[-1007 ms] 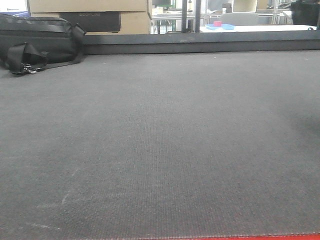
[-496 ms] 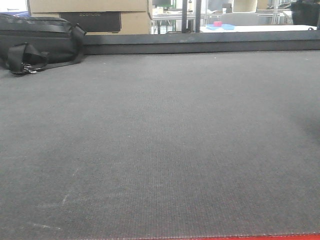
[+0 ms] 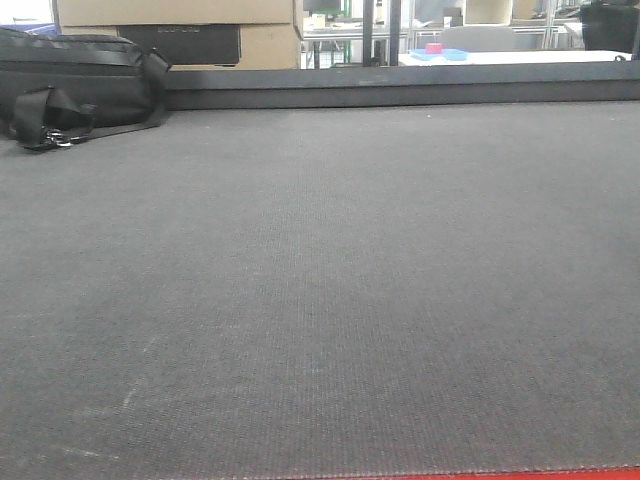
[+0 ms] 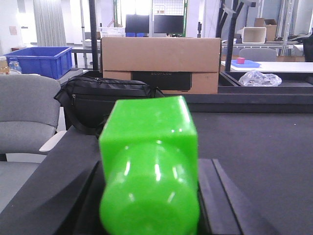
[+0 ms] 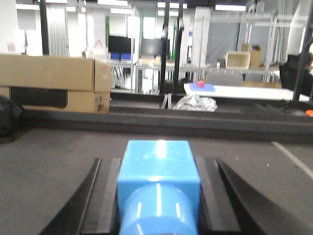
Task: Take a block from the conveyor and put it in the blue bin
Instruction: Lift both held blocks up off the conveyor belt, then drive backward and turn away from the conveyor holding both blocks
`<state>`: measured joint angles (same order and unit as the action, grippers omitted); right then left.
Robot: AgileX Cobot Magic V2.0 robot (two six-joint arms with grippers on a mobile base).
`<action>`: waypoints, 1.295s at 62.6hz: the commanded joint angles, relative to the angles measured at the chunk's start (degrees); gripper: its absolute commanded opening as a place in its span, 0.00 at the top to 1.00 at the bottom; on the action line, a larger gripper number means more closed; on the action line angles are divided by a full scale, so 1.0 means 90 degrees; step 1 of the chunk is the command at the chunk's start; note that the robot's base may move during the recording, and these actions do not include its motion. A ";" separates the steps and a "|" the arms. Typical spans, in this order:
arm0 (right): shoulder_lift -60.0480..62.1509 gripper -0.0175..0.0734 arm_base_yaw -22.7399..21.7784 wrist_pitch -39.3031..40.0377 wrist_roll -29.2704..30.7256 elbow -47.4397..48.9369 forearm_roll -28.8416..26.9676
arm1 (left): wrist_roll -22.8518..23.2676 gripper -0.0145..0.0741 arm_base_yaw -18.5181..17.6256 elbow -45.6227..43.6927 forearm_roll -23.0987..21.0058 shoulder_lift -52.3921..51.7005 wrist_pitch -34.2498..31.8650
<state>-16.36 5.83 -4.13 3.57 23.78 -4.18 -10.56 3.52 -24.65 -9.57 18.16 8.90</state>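
Block: none seen on conveyor [image 3: 320, 300] | green block-shaped piece [image 4: 146, 127] fills left gripper [image 4: 152, 169], blue piece [image 5: 159, 154] fills right gripper [image 5: 156, 171]; clamped or not, cannot tell | blue bin [image 4: 36, 58] lies far left, so left arm looks nearer.

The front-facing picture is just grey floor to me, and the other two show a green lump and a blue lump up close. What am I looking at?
This is a two-armed robot, seen through its own cameras. The front-facing camera looks across a dark grey conveyor. No loose block shows on it, only a black bag at the far left. The other two cameras sit on the wrists, each looking along that arm's tool. The left tool holds a green block between its dark fingers. The right tool holds a blue block the same way. Neither arm shows in the front picture.
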 commanded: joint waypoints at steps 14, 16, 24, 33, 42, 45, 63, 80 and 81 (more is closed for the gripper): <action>0.0882 0.98 0.0011 -0.0825 0.0042 -0.0033 0.0049 | -0.0021 0.96 -0.0245 -0.0007 -0.0037 -0.0023 0.0029; 0.0882 0.98 0.0011 -0.0825 0.0042 -0.0033 0.0049 | -0.0021 0.96 -0.0234 -0.0007 -0.0037 -0.0023 0.0124; 0.0882 0.98 0.0011 -0.0846 0.0042 -0.0033 0.0049 | -0.0021 0.96 -0.0234 -0.0019 -0.0037 -0.0023 0.1049; 0.0882 0.98 0.0011 -0.0843 0.0042 -0.0033 -0.0096 | -0.0021 0.96 -0.0234 -0.0030 -0.0037 -0.0023 0.1127; 0.0882 0.98 0.0011 -0.1000 0.0042 -0.0033 -0.0351 | -0.0021 0.96 -0.0234 -0.0044 -0.0075 -0.0023 0.0316; 0.0882 0.98 0.0011 -0.1049 0.0042 -0.0033 -0.0351 | -0.0009 0.96 -0.0234 -0.0109 -0.0109 -0.0023 0.0263; 0.0882 0.98 0.0011 -0.1068 0.0042 -0.0033 -0.0351 | -0.0009 0.96 -0.0234 -0.0169 -0.0148 -0.0023 0.0247; 0.0882 0.98 0.0011 -0.1068 0.0042 -0.0033 -0.0351 | -0.0009 0.96 -0.0234 -0.0169 -0.0148 -0.0023 0.0217; 0.0882 0.98 0.0011 -0.1068 0.0042 -0.0033 -0.0351 | -0.0009 0.96 -0.0234 -0.0169 -0.0148 -0.0023 0.0217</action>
<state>-8.72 5.83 -14.44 3.57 23.56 -7.24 -10.56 1.73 -25.74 -10.51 18.16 12.04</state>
